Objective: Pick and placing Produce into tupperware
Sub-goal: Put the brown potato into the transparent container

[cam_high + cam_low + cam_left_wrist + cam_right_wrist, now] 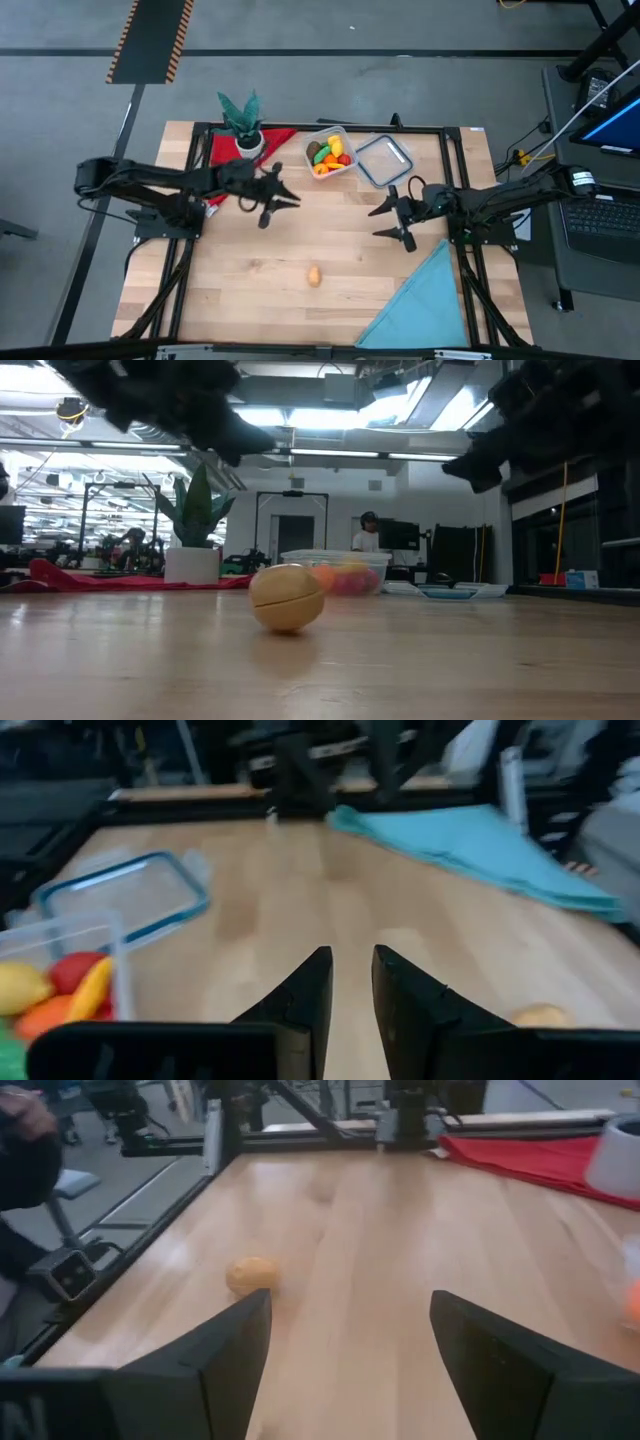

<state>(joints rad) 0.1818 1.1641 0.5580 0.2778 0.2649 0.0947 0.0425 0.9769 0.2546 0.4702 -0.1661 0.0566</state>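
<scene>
One loose piece of produce, a tan, potato-like toy (314, 275), lies on the bare wood near the table's near edge; it also shows in the low view (287, 598) and in both wrist views (540, 1015) (252, 1274). The clear tupperware (341, 135) stands near the far edge and holds several orange, yellow, red and green pieces (60, 982). My left gripper (288, 196) hovers above the table just near-left of the tupperware, its fingers (352, 982) only a narrow gap apart and empty. My right gripper (376, 222) hovers near the lid, partly open (345, 1335) and empty.
The flat clear lid with a blue rim (383, 160) lies right of the tupperware. A potted plant (245, 125) stands on a red cloth (222, 152) at the far left. A light blue cloth (420, 300) covers the near right corner. A person shows in the room beyond the table (367, 532).
</scene>
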